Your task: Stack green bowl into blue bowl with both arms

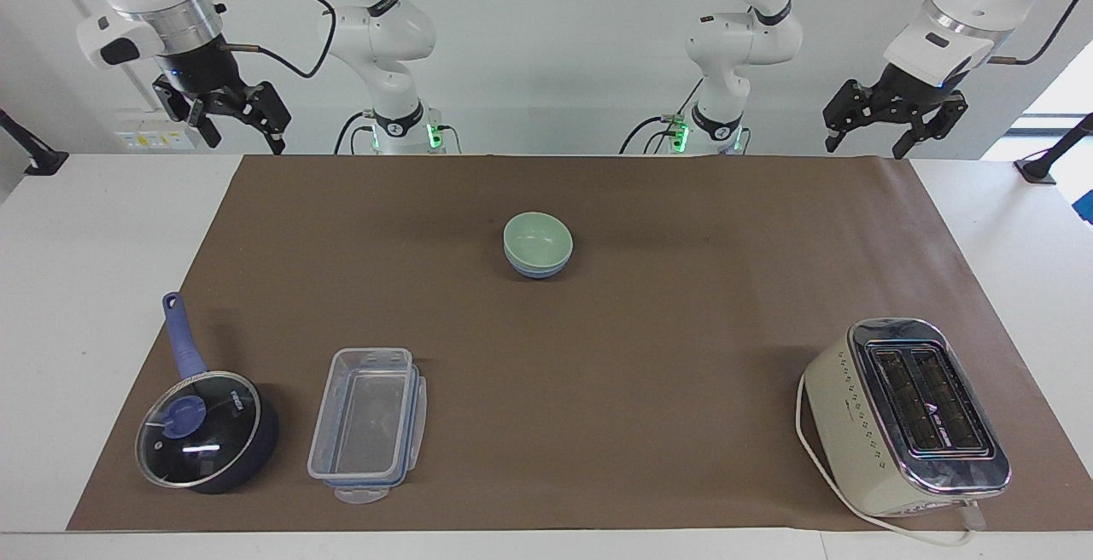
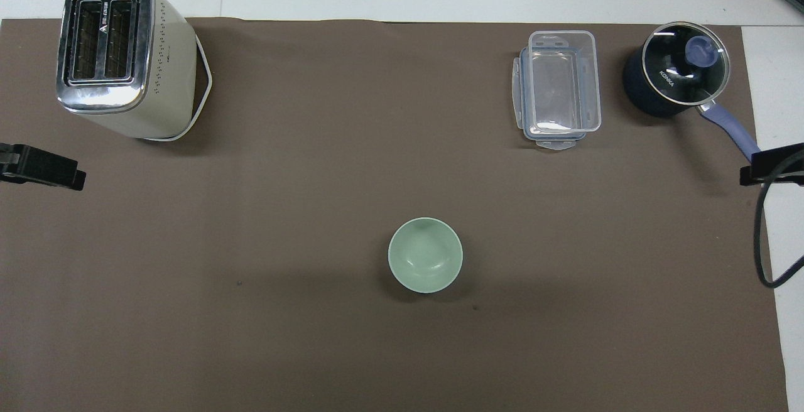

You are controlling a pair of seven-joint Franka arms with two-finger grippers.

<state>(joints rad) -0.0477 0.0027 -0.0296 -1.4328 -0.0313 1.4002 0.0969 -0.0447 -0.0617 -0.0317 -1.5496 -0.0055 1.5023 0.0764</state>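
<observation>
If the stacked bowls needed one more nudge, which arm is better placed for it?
Neither clearly. The green bowl already sits in the blue bowl, mid-table. The right gripper and left gripper both hang open, raised over the table's ends at the robots' edge, about equally far from the stack.

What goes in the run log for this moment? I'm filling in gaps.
green bowl nested in blue bowl | left gripper open, raised, empty | right gripper open, raised, empty | stack done
</observation>
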